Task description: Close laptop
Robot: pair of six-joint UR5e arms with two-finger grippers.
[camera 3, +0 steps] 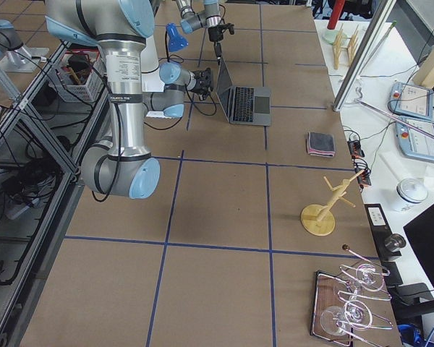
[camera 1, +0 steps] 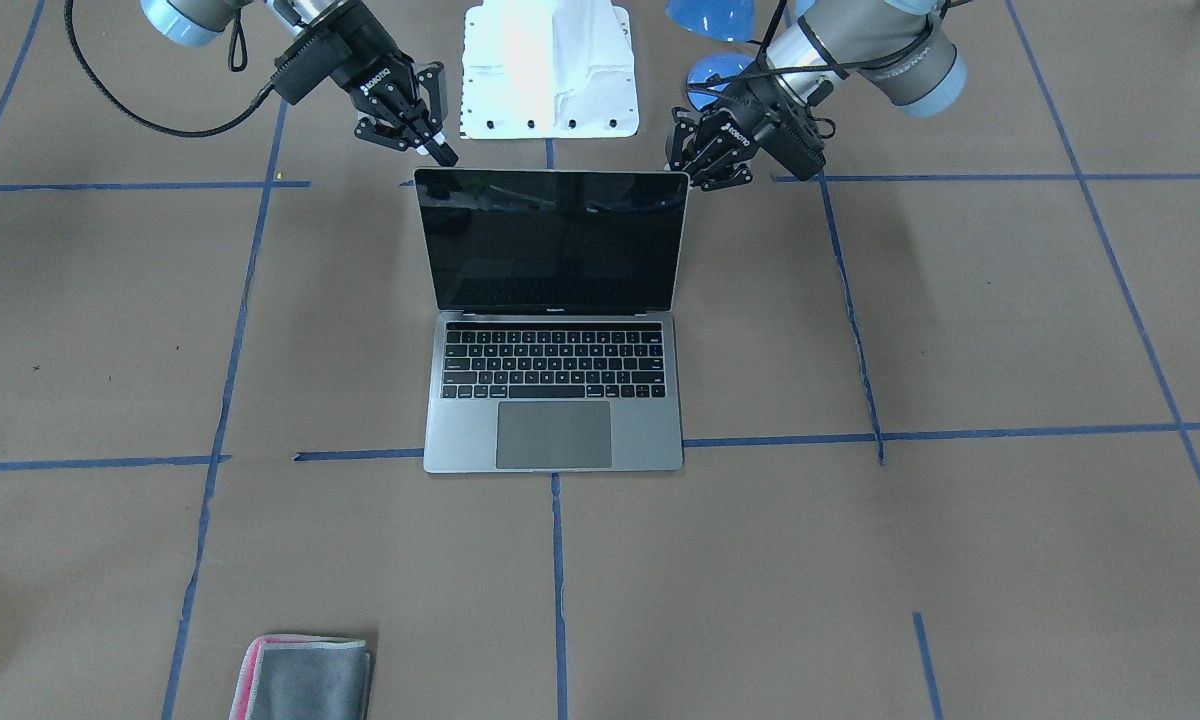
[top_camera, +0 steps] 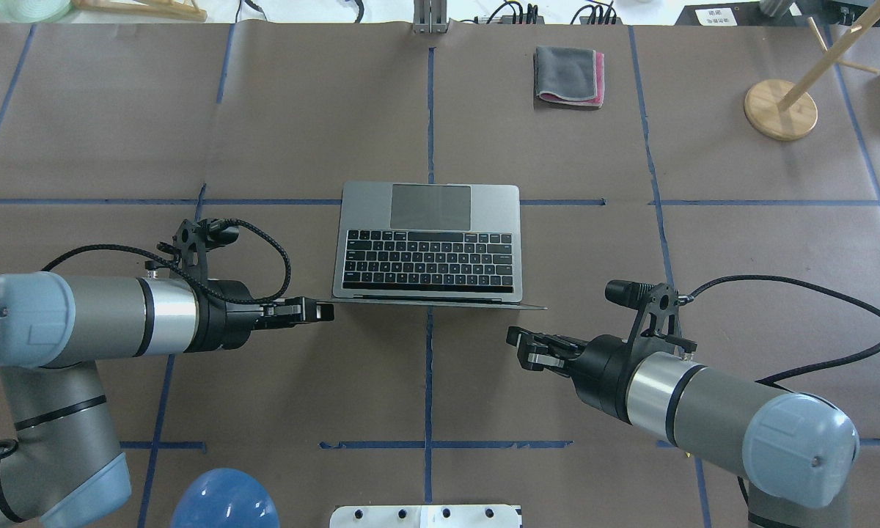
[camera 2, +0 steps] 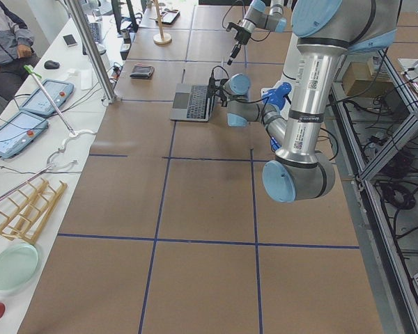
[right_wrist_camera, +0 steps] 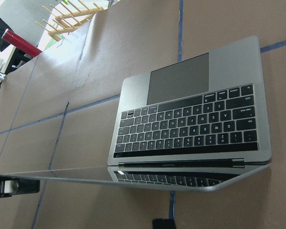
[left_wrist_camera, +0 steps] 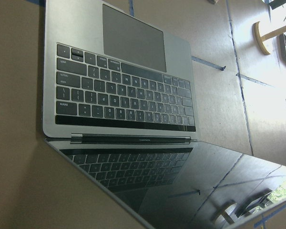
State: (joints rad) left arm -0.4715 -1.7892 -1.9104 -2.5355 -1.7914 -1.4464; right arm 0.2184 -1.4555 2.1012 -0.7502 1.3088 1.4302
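One laptop (camera 1: 552, 330) is sitting open on the table, and one folded grey-and-pink cloth (camera 1: 305, 677) is lying apart from it. Two robot arms are reaching in, each carrying one gripper: left gripper (top_camera: 321, 311), right gripper (top_camera: 522, 346). One wooden stand (top_camera: 781, 108) is standing near the table's edge.
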